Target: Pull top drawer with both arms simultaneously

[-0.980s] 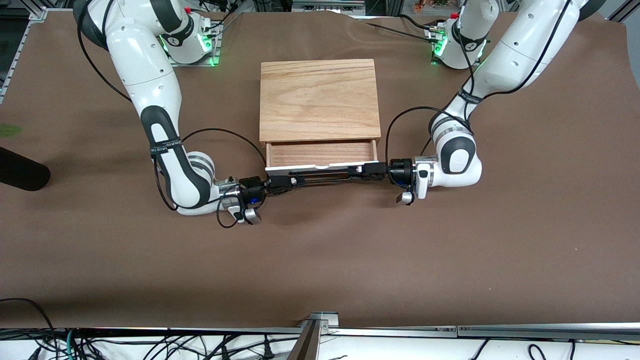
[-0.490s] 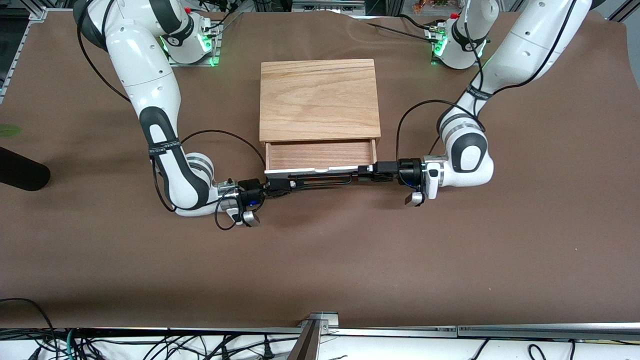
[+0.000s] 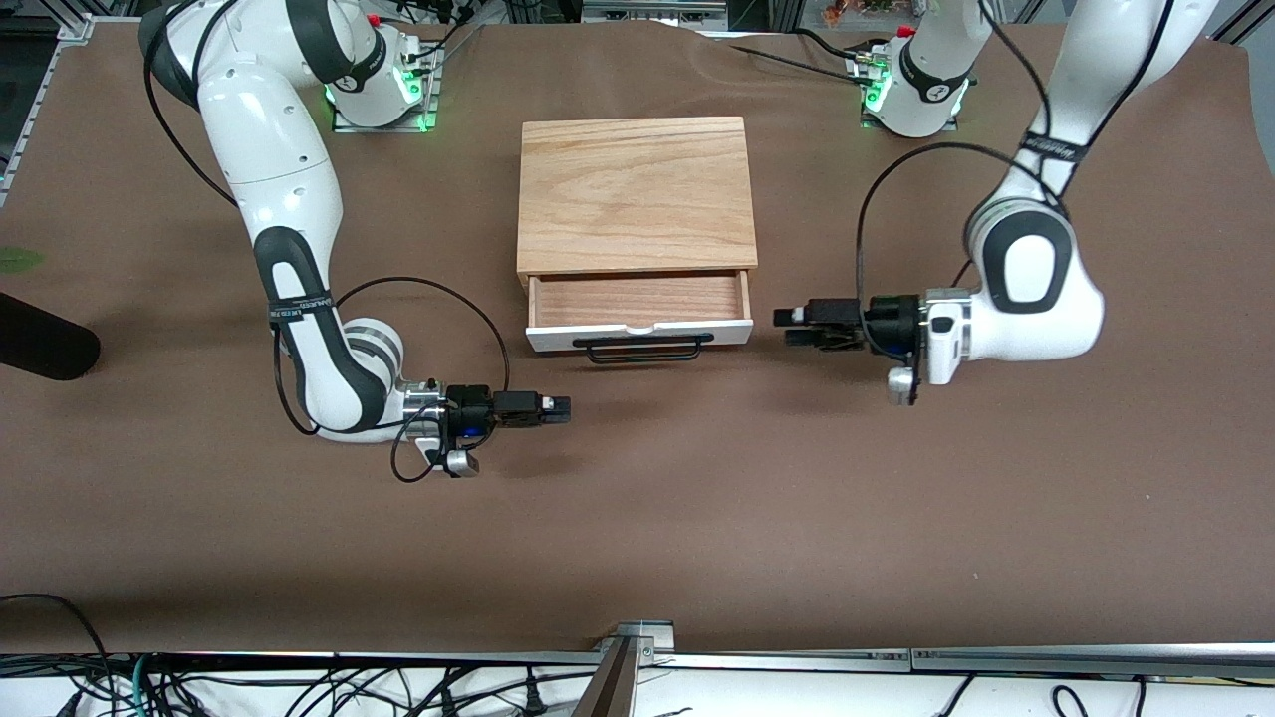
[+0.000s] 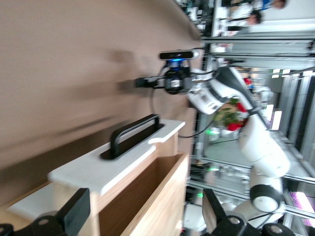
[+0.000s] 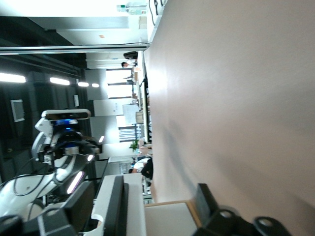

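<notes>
Now both grippers stand with fingers apart, holding nothing: the left gripper (image 3: 784, 326) and right gripper (image 3: 564, 408) flank one top drawer (image 3: 639, 311), pulled partway out, its single black handle (image 3: 642, 348) free, open cloth around.

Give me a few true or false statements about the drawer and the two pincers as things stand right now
1. The top drawer is partly pulled out of the cabinet. True.
2. The left pincer grips the black handle. False: it is off the handle, out past the drawer's end toward the left arm's end of the table.
3. The right pincer holds nothing. True.
4. Something lies inside the drawer. False: only its bare wooden floor shows.
5. The left pincer's fingers are shut. False: in the left wrist view they stand apart.
</notes>
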Robot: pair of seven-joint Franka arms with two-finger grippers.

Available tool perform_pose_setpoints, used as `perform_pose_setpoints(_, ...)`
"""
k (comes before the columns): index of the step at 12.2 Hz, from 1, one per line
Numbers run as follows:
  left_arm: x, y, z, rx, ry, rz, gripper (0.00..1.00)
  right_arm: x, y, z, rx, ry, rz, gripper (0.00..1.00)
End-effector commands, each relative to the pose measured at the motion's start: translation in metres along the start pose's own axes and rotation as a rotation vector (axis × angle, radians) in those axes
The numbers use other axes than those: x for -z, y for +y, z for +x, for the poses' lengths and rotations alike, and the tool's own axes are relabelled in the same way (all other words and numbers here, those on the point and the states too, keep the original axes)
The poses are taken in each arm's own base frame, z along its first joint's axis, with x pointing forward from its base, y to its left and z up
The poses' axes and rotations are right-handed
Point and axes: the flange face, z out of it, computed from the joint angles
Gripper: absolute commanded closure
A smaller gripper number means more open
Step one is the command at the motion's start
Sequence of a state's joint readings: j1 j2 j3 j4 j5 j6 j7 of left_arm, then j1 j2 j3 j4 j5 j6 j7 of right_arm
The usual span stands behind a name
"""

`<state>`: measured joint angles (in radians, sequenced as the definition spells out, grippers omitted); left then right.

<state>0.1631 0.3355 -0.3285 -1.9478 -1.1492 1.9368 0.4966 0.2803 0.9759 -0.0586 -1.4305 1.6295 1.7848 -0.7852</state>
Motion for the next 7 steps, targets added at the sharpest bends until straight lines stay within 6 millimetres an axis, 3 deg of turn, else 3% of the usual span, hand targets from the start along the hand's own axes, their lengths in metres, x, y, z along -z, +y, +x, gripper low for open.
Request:
perform_pose_setpoints(1,0.043,0.027,-0.025,0.005,-0.006,0.198,0.0,0.051,-0.003,0.017,0.044,-0.011,-0.142,0.0)
perform_pose_setpoints(3,0.078,0.046,-0.037,-0.011,0.002,0.369,0.0,0.102,-0.017,0.029,0.03,-0.034,-0.31,0.0)
perform_pose_setpoints(5,0.114,0.053,-0.052,-0.029,-0.044,0.483,0.0,0.135,-0.054,0.044,0.02,-0.072,-0.498,0.0)
perform_pose_setpoints(7,0.152,0.065,-0.066,-0.04,-0.088,0.578,0.0,0.168,-0.077,0.047,-0.016,-0.082,-0.673,0.0)
